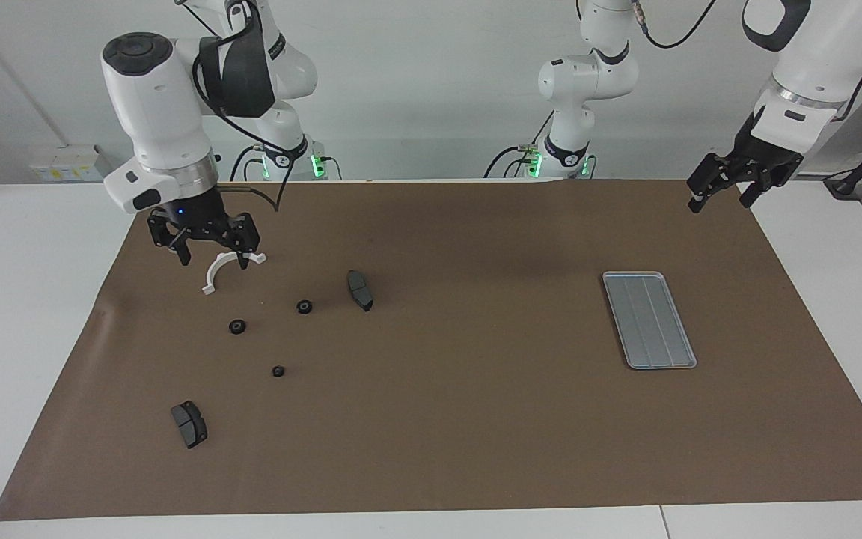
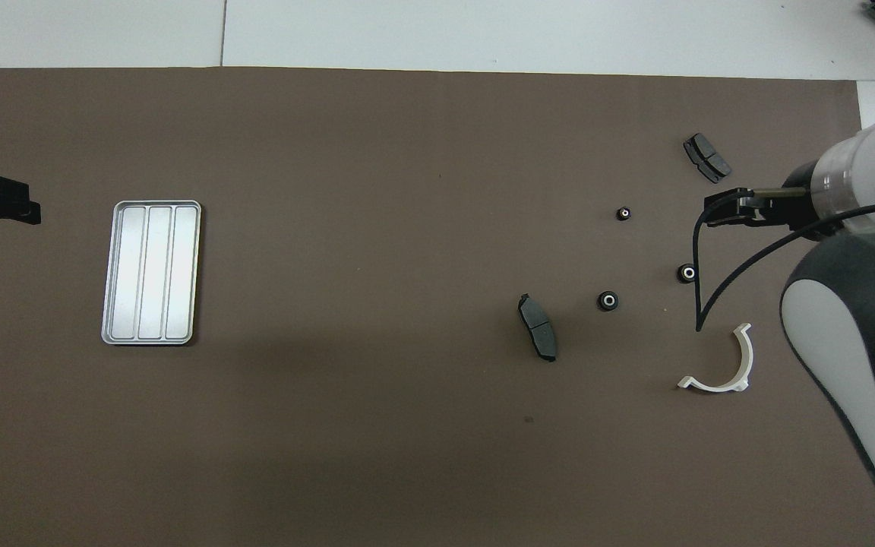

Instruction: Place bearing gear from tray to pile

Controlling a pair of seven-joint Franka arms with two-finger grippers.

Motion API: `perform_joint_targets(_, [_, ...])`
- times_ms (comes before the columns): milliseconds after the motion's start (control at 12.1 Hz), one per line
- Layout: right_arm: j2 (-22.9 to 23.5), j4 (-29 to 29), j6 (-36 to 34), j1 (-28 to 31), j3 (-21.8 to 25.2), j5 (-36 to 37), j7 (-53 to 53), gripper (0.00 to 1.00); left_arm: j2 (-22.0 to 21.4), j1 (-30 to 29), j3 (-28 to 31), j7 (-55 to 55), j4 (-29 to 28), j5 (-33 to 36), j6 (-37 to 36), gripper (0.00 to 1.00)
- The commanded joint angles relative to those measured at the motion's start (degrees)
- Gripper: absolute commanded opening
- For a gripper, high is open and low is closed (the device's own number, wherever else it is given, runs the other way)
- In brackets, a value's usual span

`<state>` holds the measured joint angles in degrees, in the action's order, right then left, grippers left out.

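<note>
Three small black bearing gears (image 1: 237, 327) (image 1: 304, 306) (image 1: 278, 370) are seen lying on the brown mat (image 1: 446, 419), all well apart from the tray (image 1: 649, 320), which is seen bare; the step in hand is judged to be a retreat after a placement. A clean withdrawal is best made straight up, so that the white half-ring bracket (image 1: 230, 269) is not clipped. The right gripper (image 1: 204, 238) is held raised over the gears, fingers spread and nothing gripped. The left gripper (image 1: 744, 174), waiting near the tray, is also seen spread and holding nothing. Two dark pads (image 1: 360, 290) (image 1: 189, 424) lie among the gears.
</note>
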<state>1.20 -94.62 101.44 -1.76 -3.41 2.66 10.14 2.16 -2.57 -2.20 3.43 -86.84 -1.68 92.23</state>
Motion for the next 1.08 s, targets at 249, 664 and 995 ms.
perform_joint_targets(249, [0.65, 5.86, -10.11, 0.88, -0.37, -1.08, -1.35, 1.00, 0.57, 0.55, 0.09, -0.53, 1.14, 0.62, -0.91, 1.00])
perform_joint_targets(664, [-0.50, 4.27, -11.35, 0.44, -0.37, -1.17, 0.40, 1.00, 0.04, 0.20, 0.09, -0.53, 0.88, 0.62, -1.26, 1.00])
perform_joint_targets(995, [-0.50, 4.18, -11.26, 0.53, -0.37, -1.34, 0.67, 1.00, 0.31, -0.24, 0.27, -0.53, 0.88, 0.71, -0.56, 1.00])
